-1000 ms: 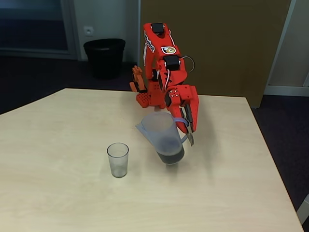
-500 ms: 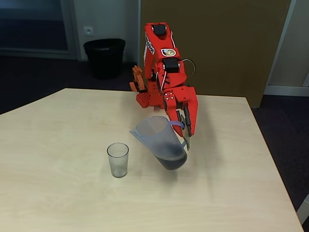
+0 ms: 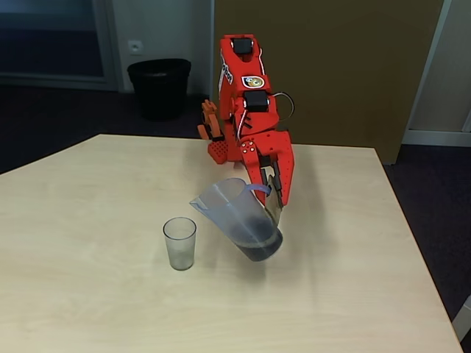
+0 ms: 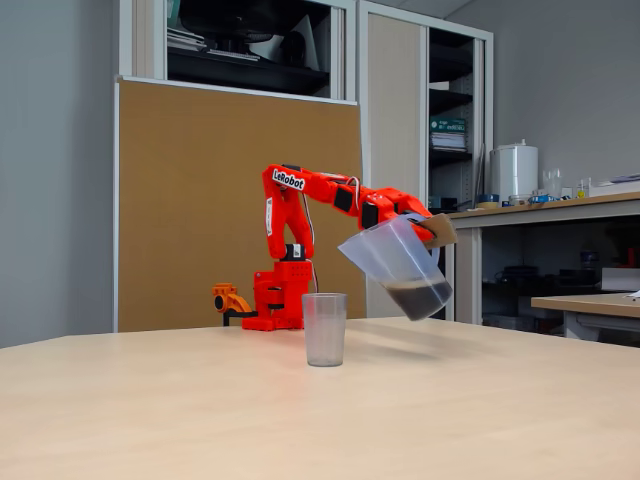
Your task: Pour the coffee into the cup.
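My end effector [image 3: 272, 193] is closed on the flat handle of the light, thin plastic jug [image 3: 239, 217], tilted above the counter [image 3: 88, 294] beside the empty cup [image 3: 179, 243], so the coffee [image 3: 259, 246] can slosh.

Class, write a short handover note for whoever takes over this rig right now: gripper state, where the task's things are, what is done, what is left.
Gripper: shut on the flat handle of the translucent plastic jug, held off the pale wooden table and tilted, spout toward the cup.
Dark brown coffee: all in the jug's bottom.
Small clear plastic cup: upright, empty, apart from the jug.
Done: jug gripped, lifted, tilted.
Left: bring the spout over the cup and pour.
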Available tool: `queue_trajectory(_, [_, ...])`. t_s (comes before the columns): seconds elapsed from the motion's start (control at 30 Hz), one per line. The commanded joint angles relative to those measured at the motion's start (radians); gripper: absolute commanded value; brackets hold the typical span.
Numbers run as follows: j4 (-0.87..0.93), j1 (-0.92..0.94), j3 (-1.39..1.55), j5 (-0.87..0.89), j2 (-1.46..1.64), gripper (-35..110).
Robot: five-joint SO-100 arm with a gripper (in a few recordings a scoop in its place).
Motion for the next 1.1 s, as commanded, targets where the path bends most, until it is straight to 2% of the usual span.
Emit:
queue_trajectory(0.0, [-0.041,0.012,-0.031,0.060,0.031,0])
queue_trajectory(0.47, [-0.126,0.043,-0.018,0.235,-0.008,0])
queue_trajectory(1.07, [-0.227,0.069,-0.018,0.314,-0.052,0])
